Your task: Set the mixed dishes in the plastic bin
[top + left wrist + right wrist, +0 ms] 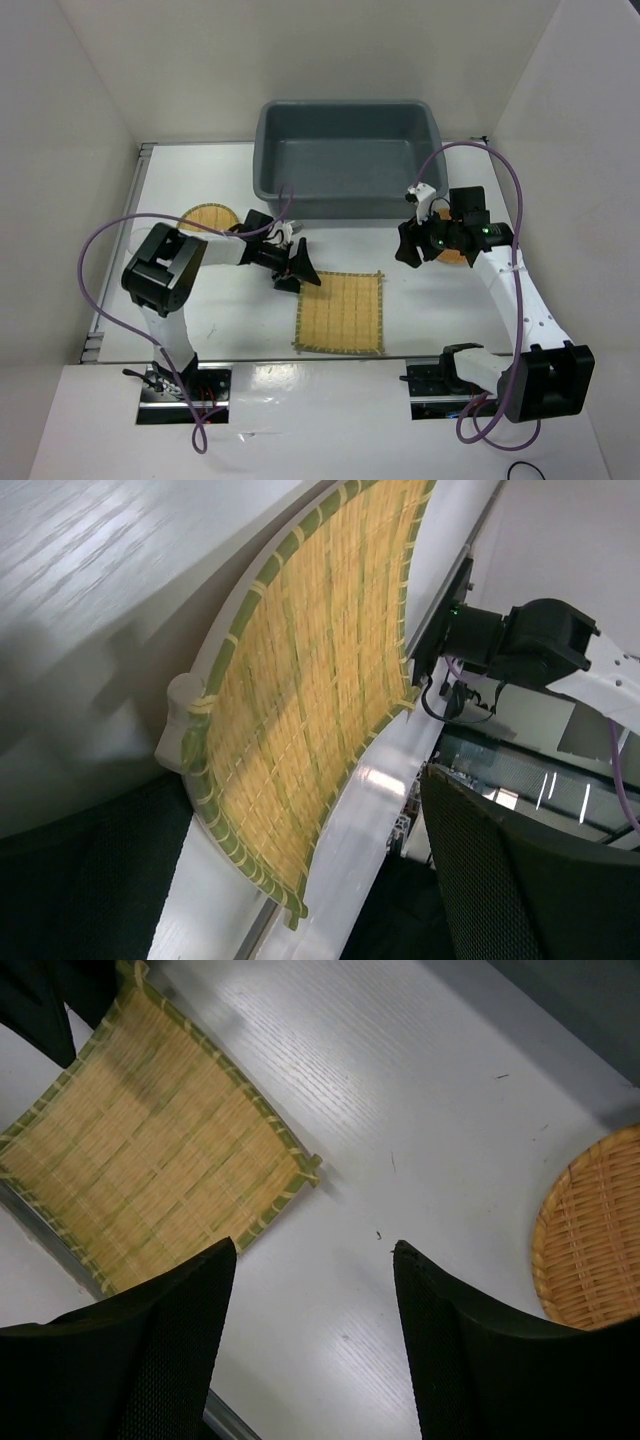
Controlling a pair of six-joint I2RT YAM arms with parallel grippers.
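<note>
A: Where is the bin point(345, 190)?

B: At 12 o'clock on the table point(200, 320), against the far wall, open side up.

A: And the mats?

B: All three lie flat on the table, outside the bin. The square mat point(340, 312) is at 6 o'clock, close to the near edge. The yellow mat point(210, 217) is at 9 o'clock, partly hidden by the left arm. The orange mat point(452, 254) is at 3 o'clock, mostly covered by the right arm's wrist.

A: What about the left gripper point(298, 268)?

B: It hangs at the square mat's 11 o'clock corner with its fingers spread wide and holds nothing. Its wrist camera looks along the mat's weave between the two dark fingers. A small pale thing point(183, 695) sits against the mat's edge there. I cannot tell what it is.

A: The right gripper point(312, 1255)?

B: Its fingers are apart too, and only bare table shows between them. It is over the table at the orange mat's 9 o'clock side. In its wrist view the orange mat is at 3 o'clock and the square mat at 10 o'clock, and it touches neither.

A: Any cups?

B: I cannot make one out for certain.
</note>
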